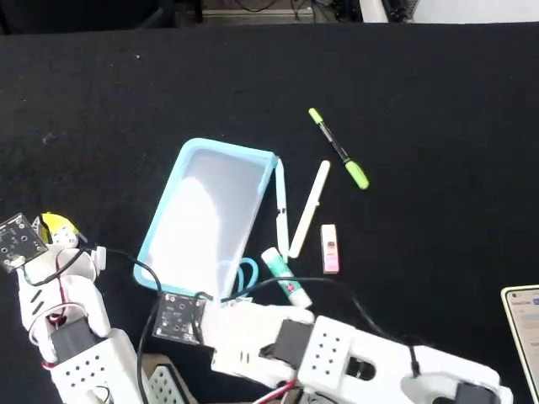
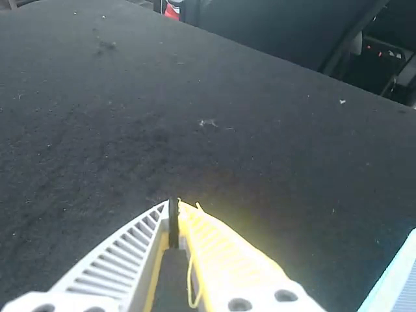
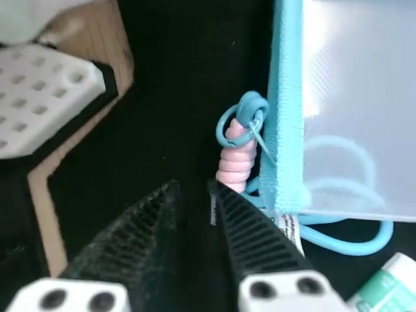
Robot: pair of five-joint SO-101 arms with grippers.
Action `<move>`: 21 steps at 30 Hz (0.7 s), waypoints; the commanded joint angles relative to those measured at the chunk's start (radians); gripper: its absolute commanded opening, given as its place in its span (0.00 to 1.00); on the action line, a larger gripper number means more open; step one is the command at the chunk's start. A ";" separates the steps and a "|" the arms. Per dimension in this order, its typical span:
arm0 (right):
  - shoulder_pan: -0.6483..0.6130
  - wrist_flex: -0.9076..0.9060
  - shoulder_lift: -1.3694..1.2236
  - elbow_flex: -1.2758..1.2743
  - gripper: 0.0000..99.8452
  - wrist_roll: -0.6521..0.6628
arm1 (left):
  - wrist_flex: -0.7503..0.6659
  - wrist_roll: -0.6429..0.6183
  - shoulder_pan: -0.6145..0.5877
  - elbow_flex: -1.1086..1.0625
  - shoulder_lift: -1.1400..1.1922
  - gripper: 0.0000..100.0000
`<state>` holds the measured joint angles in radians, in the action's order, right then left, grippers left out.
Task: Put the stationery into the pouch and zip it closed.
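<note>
We are viewing the pouch point(image 1: 210, 215), a light-blue case with a translucent face, which is lying flat near the middle of the black table point(image 1: 438, 93). The stationery is lying outside it, along its right long edge:

- A white-and-blue pen point(image 1: 282, 206) is lying just beside that edge.
- A white pen point(image 1: 309, 209) is lying next to the first pen, slightly tilted.
- A pink eraser point(image 1: 330, 249) is sitting a little farther out.
- A green-and-white glue stick point(image 1: 286, 278) is resting by the pouch's near corner.
- A green highlighter point(image 1: 338, 149) is lying apart from the rest, farther back.

We are finding the right gripper point(image 3: 194, 190) hovering just beside the near corner of the pouch, close to the pink beaded zipper pull point(image 3: 234, 159) on its blue cord. Its black jaws are standing a narrow gap apart and are gripping nothing. We cannot tell whether one tip is touching the pull.

We are finding the left gripper point(image 2: 174, 207) well to the left of the pouch, over bare table. Its white and yellow fingers are meeting at the tips and are holding nothing.

A device with a screen point(image 1: 524, 324) is lying at the table's right edge.
</note>
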<state>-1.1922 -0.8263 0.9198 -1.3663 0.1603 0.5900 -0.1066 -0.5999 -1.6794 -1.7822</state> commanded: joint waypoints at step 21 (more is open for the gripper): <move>0.203 0.198 -0.521 0.285 0.15 0.006 | -0.018 -0.014 -0.007 -0.021 -0.002 0.04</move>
<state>-1.0449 -0.6007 0.4396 -1.1776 0.1588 0.5900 -0.1066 -0.5999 -1.6794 -1.7822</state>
